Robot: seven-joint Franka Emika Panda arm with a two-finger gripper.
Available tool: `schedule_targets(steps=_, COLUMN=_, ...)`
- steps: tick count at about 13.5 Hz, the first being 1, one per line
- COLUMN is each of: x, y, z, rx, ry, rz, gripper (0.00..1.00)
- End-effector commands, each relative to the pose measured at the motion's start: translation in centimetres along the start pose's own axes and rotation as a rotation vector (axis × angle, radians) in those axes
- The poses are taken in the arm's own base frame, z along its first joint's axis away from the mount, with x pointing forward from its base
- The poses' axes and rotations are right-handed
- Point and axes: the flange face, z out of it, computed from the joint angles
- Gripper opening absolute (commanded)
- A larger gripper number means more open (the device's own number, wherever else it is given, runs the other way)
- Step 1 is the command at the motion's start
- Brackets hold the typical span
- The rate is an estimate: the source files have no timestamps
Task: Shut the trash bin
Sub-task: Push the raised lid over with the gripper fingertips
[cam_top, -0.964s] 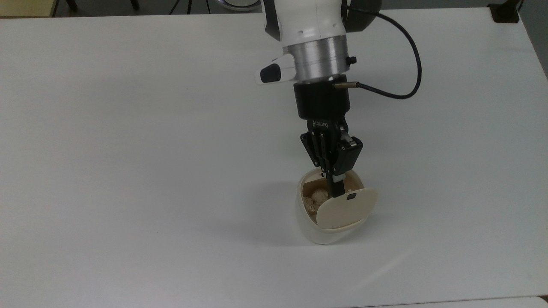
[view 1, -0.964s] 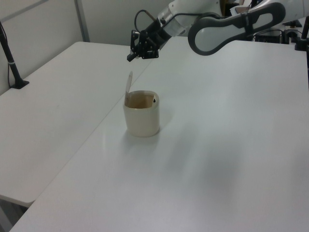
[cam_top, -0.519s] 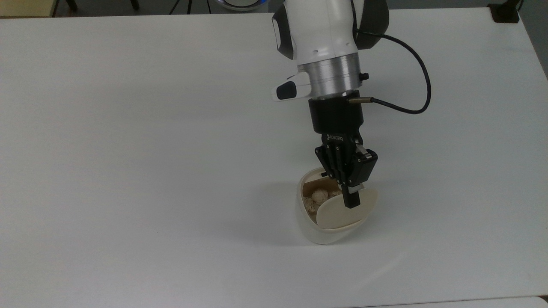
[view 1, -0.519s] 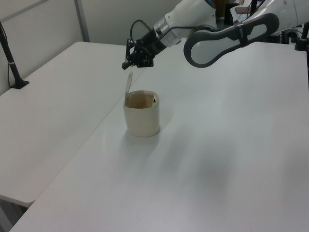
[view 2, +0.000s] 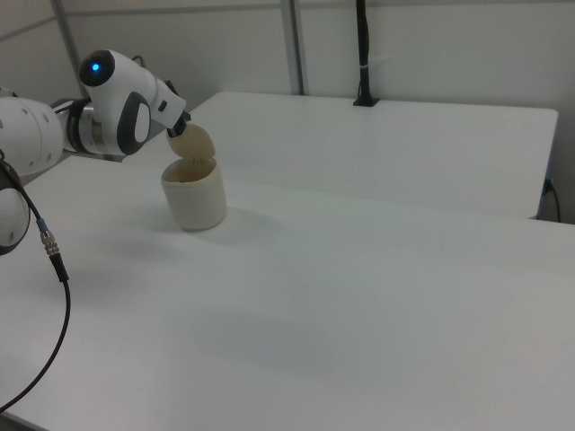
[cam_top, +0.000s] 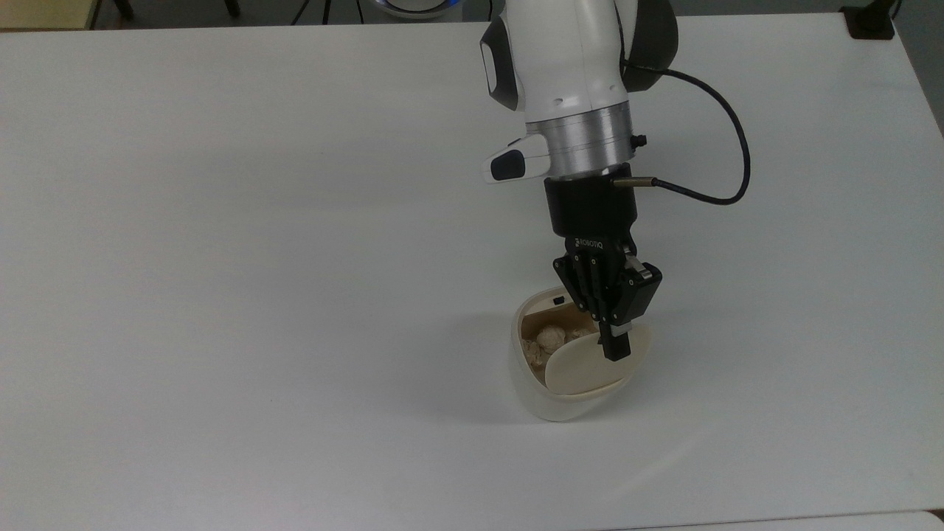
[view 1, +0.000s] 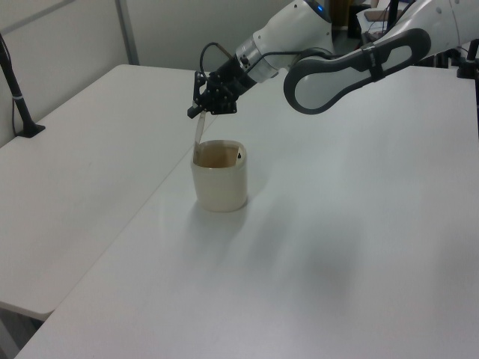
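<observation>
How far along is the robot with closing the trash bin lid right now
Early stage. Done: the gripper has reached the upright lid, near its top edge in the left view. In hand: lining up to push it. Left: everything else, since the trash bin is wide open with crumpled paper showing.

White arm, silver collar, black claw

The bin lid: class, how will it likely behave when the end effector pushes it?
The lid stands upright on one edge, so it will probably swing down stiffly. The bin looks small and tapered, perhaps light; a sideways push by the end effector might tip it.
</observation>
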Motion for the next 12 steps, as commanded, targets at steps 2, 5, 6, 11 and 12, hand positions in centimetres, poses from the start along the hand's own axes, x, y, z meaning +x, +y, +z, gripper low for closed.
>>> schedule_targets(steps=2, x=-0.3, y=0.4, z=-2.0, rx=-0.014, ry=0.009, rz=-0.001, gripper=0.0)
schedule_targets(steps=5, x=-0.6, y=1.2, z=-3.3, rx=-0.035, ry=0.002, rz=-0.004, gripper=0.0)
schedule_targets(steps=6, x=-0.4, y=1.6, z=-3.3, rx=-0.043, ry=0.002, rz=-0.005, gripper=0.0)
schedule_targets(steps=11, x=-0.4, y=2.7, z=-3.5, rx=-0.072, ry=-0.005, rz=-0.036, gripper=0.0)
schedule_targets(steps=12, x=-0.4, y=3.3, z=-3.4, rx=-0.082, ry=-0.007, rz=-0.047, gripper=0.0)
